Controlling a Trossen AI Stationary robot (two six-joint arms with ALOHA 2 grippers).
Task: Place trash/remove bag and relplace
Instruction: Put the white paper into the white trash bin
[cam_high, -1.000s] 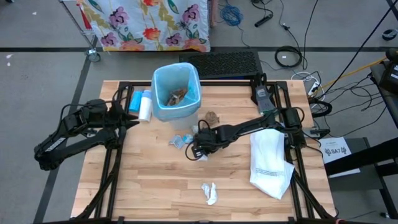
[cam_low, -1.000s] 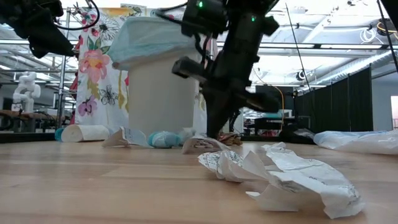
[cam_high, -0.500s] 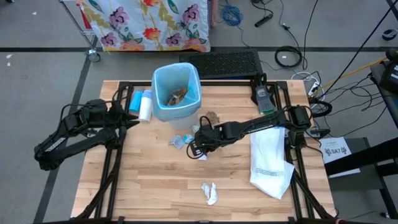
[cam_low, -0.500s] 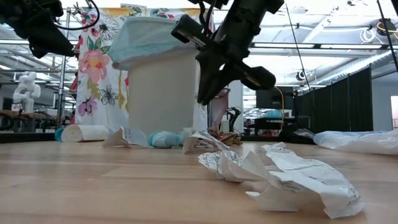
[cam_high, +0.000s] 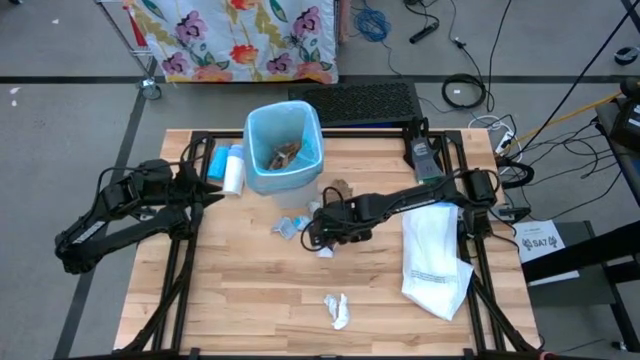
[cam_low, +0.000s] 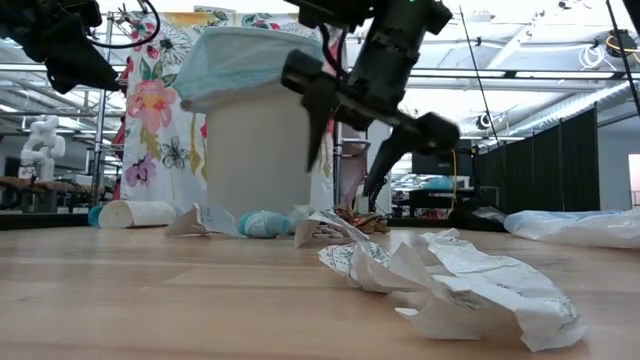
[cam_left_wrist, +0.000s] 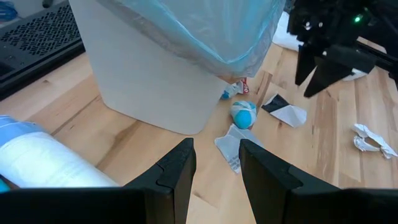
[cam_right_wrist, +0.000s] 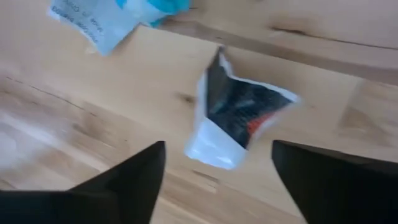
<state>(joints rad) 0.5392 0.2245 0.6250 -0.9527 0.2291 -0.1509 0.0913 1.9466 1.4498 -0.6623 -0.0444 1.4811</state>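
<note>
Spread wide, the right gripper (cam_low: 355, 135) is poised just above a torn wrapper scrap (cam_right_wrist: 239, 118) with a dark inner face, which lies flat on the table (cam_high: 250, 300) between the two fingers' line; nothing is held. From above, this gripper (cam_high: 322, 232) is seen near the table's middle, in front of the bin (cam_high: 284, 148).

Other trash is scattered close by: a light-blue ball (cam_left_wrist: 244, 113) and a white printed scrap (cam_left_wrist: 231, 146) lie near the bin's foot, a brown crumple (cam_high: 341, 188) lies just beside the bin, and a white crumpled paper (cam_high: 337, 310) lies well apart, toward the table's near edge. Some brown scraps (cam_high: 285, 152) are already seen inside the bin.

The bag (cam_high: 300, 125), a translucent light-blue liner, is fitted in the bin with its edge folded over the rim. Its replacement, a white bag (cam_high: 432, 262), is laid flat at the right side of the table. A blue-and-white cylinder (cam_high: 232, 168) lies to the left of the bin.

The left gripper (cam_left_wrist: 214, 165) is held raised beside the bin with a narrow gap between its fingers, holding nothing.

The task is judged to be in its early part: several scraps are yet to be collected, and the liner is neither removed nor replaced.
</note>
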